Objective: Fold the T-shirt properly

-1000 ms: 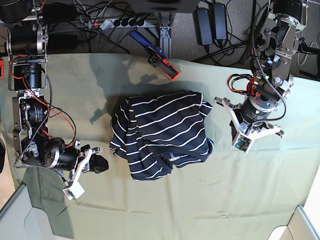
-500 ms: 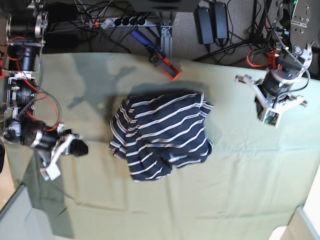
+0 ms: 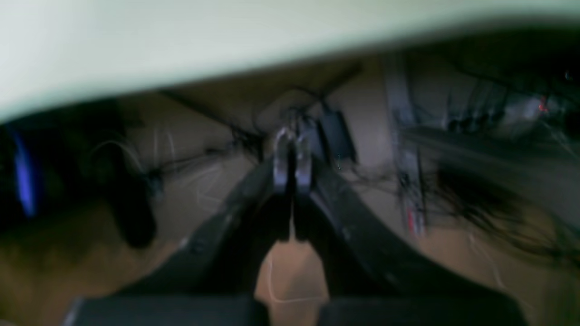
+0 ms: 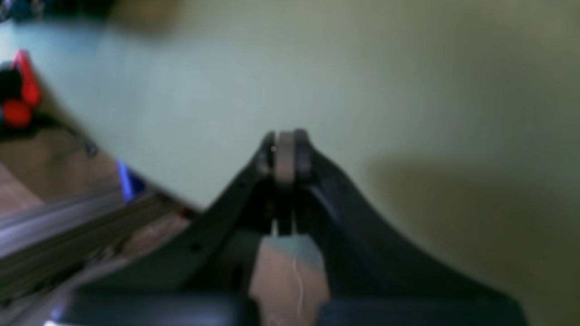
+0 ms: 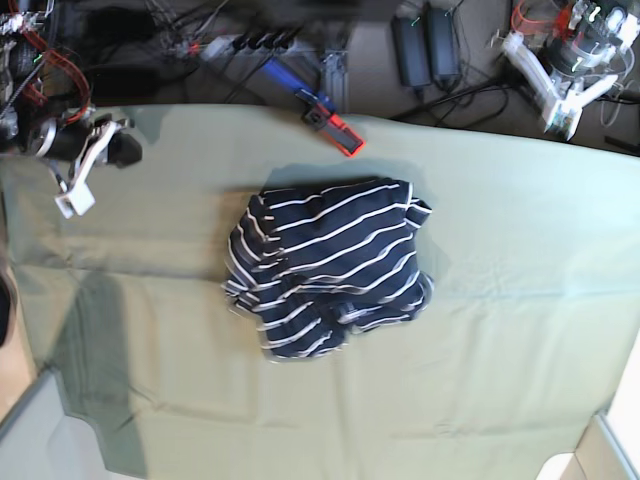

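The T-shirt (image 5: 325, 265), dark navy with thin white stripes, lies as a folded, slightly rumpled bundle in the middle of the pale green cloth (image 5: 500, 330). Neither gripper touches it. My left gripper (image 5: 542, 72) is raised past the table's far right corner. In its own wrist view the left gripper (image 3: 292, 156) is shut on nothing, above the floor and cables. My right gripper (image 5: 125, 150) hangs over the far left corner. Its wrist view shows the right gripper (image 4: 285, 156) shut and empty over the green cloth (image 4: 408, 81). Both wrist views are blurred and only the right one shows an edge of the shirt.
A red and blue tool (image 5: 328, 118) lies at the far table edge behind the shirt. A power strip (image 5: 240, 45), adapters (image 5: 425, 40) and cables lie on the floor beyond. Grey box corners show at the lower left (image 5: 30, 440) and lower right (image 5: 605, 450).
Both arms have pulled back from beside the shirt to the far corners of the table. The shirt has stayed where it was. Both grippers have stayed shut.
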Motion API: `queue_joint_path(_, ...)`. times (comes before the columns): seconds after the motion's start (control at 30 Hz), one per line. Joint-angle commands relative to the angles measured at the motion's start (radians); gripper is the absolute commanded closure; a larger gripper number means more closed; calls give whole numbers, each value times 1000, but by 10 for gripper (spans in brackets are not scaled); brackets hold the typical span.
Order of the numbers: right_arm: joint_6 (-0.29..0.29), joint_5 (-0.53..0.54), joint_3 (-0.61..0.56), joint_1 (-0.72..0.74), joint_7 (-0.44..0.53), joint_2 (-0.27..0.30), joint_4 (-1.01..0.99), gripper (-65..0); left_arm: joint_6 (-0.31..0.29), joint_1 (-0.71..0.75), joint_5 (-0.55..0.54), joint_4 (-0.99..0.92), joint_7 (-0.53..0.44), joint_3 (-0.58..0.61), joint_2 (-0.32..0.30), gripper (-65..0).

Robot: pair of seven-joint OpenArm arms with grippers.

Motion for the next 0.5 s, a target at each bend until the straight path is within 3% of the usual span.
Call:
queue_joint_path(0.0, 90, 29, 20, -39, 9, 22, 27, 0, -9, 40, -3, 19, -8, -8, -8, 0)
queue_joint_path(0.23, 90, 27, 37, -301, 9, 18, 49, 0, -13, 188, 2, -40, -8, -8, -9, 0)
queue_joint_path(0.47, 77, -56, 35, -426, 10, -15, -110, 0, -13, 36, 22, -423, -21, 7, -9, 0)
